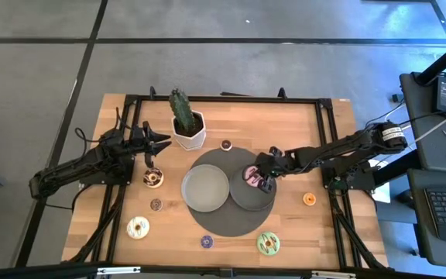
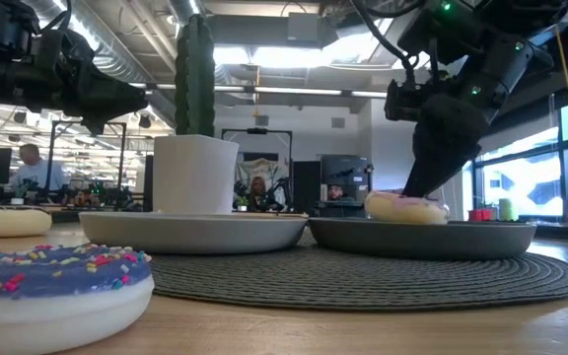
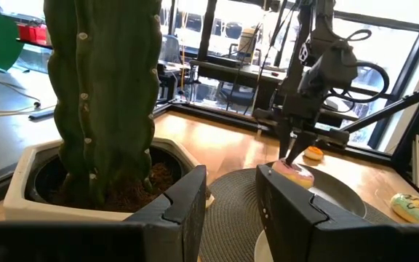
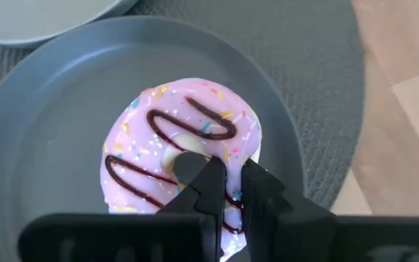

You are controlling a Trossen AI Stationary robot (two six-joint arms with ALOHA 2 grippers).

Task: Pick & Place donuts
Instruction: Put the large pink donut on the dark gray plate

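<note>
The right gripper (image 4: 228, 191) hangs over the dark plate (image 1: 242, 201) on the round mat (image 1: 231, 221), its fingers pinched on the rim of the pink donut (image 4: 184, 149), which seems to rest on that plate already; seven other donuts, among them the green one (image 1: 268, 243) and the orange one (image 1: 309, 199), lie on the counter (image 1: 324, 240), so most of the job is left; the left gripper (image 1: 161, 142) waits beside the potted cactus (image 1: 185, 120), fingers apart and holding nothing.

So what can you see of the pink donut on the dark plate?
The pink-iced toy donut, a small ring with dark chocolate zigzag lines and coloured sprinkles, lies flat on the dark grey round plate. The right gripper is on it, fingers nearly shut at the ring's edge beside the hole.
</note>
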